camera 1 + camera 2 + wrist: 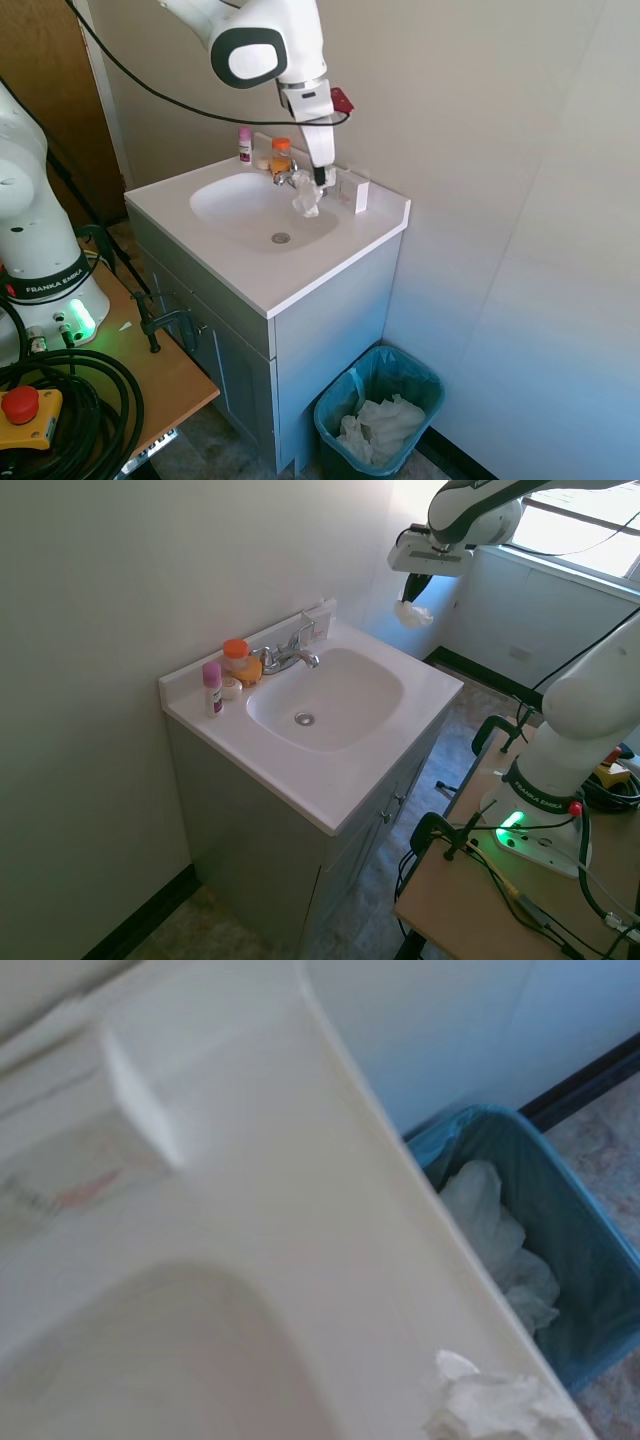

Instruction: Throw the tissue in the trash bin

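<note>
While the gripper (319,180) hangs in the air above the counter's edge on the bin side, its fingers are clamped on the tissue (306,199), which dangles just below them, clear of the basin. From the other side, the tissue (412,613) is up above the counter's far edge, near the wall. The trash bin (378,415) sits on the floor beside the cabinet (320,340), well below the tissue, with a heap of crumpled paper (380,427) inside its teal liner. A pink bottle (244,144) and an orange-capped jar (282,156) stand by the faucet (286,654). The wrist view catches the tissue (490,1405) and the bin (560,1250) past the counter edge.
</note>
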`<state>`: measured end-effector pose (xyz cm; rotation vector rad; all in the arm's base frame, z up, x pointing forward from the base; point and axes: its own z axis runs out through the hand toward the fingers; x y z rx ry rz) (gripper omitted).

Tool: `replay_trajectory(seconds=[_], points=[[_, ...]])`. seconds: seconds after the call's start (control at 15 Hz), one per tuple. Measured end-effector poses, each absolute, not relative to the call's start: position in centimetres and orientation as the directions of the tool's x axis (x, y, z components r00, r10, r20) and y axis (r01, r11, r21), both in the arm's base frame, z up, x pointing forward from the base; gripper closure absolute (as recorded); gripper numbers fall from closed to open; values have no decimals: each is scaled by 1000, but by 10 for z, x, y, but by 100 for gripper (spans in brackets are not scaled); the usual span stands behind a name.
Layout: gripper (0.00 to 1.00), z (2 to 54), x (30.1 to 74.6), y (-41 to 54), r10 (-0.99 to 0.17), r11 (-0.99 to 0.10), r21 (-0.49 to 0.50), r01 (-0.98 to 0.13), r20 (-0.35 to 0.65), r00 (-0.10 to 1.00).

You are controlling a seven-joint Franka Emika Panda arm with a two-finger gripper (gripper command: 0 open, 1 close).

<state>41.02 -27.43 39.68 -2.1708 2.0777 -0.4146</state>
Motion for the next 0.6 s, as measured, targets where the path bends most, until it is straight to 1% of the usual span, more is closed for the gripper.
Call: replay_trajectory(seconds=[0.27,0.4,0.6], points=[[100,357,418,-365,-976,158,-298,-942,100,-195],[100,330,426,-396,-955,243,-304,-921,93,-282],[100,278,437,-437,-910,359,-279,-891,107,-400]])
